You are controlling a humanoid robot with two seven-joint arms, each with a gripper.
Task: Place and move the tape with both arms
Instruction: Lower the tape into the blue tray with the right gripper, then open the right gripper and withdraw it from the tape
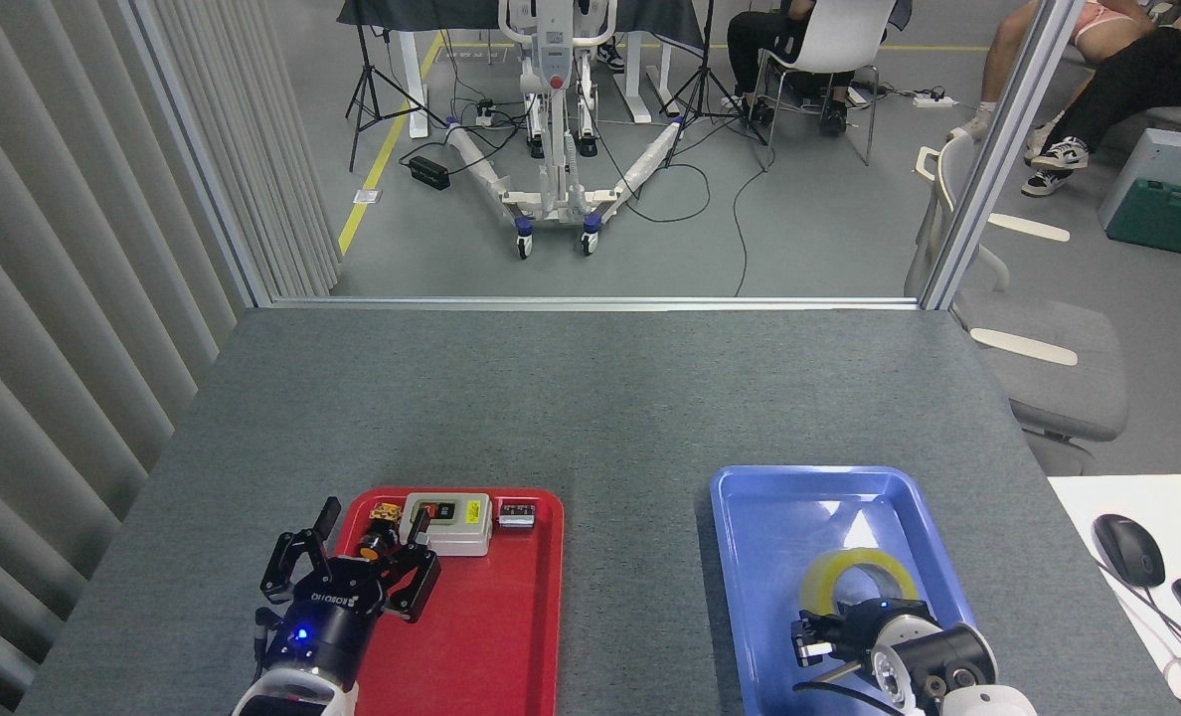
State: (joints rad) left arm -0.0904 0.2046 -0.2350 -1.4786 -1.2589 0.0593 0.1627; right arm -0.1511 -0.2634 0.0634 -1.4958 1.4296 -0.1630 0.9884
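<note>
Head view shows the tape (857, 579) lying flat in the blue tray (750, 557), right tool (829, 636) just beside it, grip unclear, left tool (350, 562) spread wide; next, I think, let go of it and back away.

Lighting: bright, even, diffuse, from overhead. Shadows: soft and short beneath both arms; faint on the grey worktop (590, 398). Glare: pale sheen in the blue tray (750, 537) beyond the tape (857, 573); mild gloss on the red tray (491, 617). Focus: sharp throughout. Distortion: wide-angle splay of the vertical slats left of the worktop.
</note>
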